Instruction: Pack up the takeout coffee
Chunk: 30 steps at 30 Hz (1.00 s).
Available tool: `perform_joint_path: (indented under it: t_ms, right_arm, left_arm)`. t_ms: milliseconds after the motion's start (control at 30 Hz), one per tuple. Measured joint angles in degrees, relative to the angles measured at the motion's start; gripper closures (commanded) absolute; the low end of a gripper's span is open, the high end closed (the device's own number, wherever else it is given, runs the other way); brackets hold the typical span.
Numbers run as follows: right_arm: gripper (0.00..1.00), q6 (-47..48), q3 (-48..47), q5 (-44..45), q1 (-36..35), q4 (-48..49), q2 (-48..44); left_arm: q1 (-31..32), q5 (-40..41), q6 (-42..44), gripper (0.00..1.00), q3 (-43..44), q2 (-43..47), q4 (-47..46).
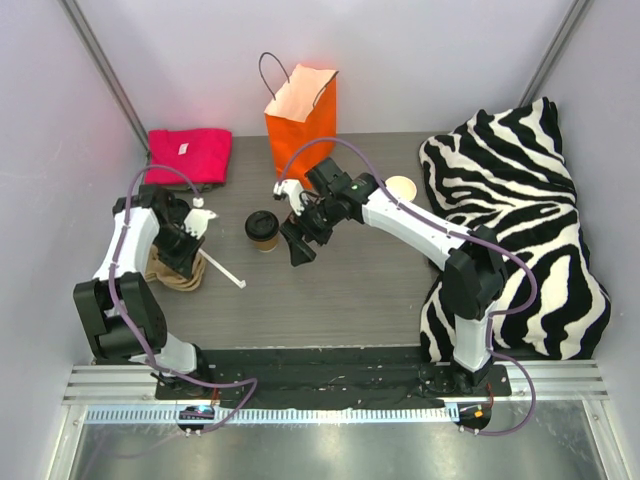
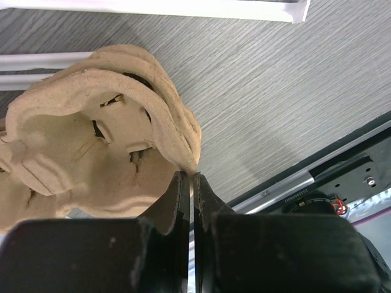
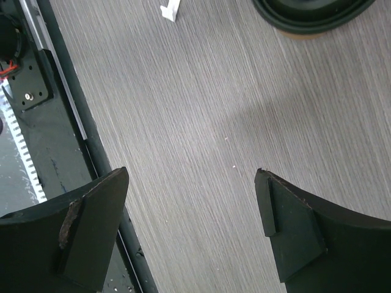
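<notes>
The takeout coffee [image 1: 263,228], a short kraft cup with a black lid, stands upright mid-table in front of the orange paper bag [image 1: 301,112]. Its lid edge shows at the top of the right wrist view [image 3: 311,15]. My right gripper [image 1: 298,246] is open and empty just right of the cup, over bare table [image 3: 189,177]. My left gripper [image 1: 188,252] is at the far left, its jaws closed to a thin slit on the rim of the moulded cardboard cup tray [image 2: 98,140], as the left wrist view [image 2: 189,176] shows.
A second, lidless cup [image 1: 400,187] stands by a zebra-print cloth [image 1: 515,220] on the right. A pink folded cloth [image 1: 188,155] lies back left. A white stirrer [image 1: 222,270] lies beside the tray [image 1: 172,278]. The black base rail [image 1: 330,360] runs along the near edge.
</notes>
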<state>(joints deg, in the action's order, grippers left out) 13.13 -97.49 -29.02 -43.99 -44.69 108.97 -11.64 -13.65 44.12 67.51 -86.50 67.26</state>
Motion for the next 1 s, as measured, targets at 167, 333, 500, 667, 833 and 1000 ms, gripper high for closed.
perform_joint_path:
  t_ms: [167, 333, 500, 667, 833, 1000]
  right_arm:
    - [0.08, -1.3, -2.0, -1.4, 0.2, 0.3, 1.1]
    - [0.08, -3.3, -3.3, -2.9, 0.2, 1.3, 2.6]
    - [0.09, -5.9, -5.4, -4.8, 0.2, 2.8, 4.6]
    - [0.11, -8.9, -7.2, -6.8, 0.2, 5.1, 6.3]
    - [0.12, -13.3, -10.0, -9.3, 0.2, 8.1, 8.9]
    - [0.12, -17.4, -13.4, -10.1, -0.4, 11.4, 12.1]
  left_arm:
    - [0.0, 0.9, -1.9, 1.00, 1.1, 1.5, 0.5]
    - [0.0, 2.5, -3.3, 1.00, 1.4, 5.5, 0.1]
    - [0.3, 4.2, -3.7, 1.00, 1.3, 10.6, -1.2]
    - [0.9, 5.5, -4.5, 1.00, 0.3, 14.0, -2.9]
    - [1.0, 7.2, -5.2, 1.00, 0.0, 15.3, -4.1]
    - [1.0, 8.9, -6.0, 1.00, -0.3, 18.3, -5.7]
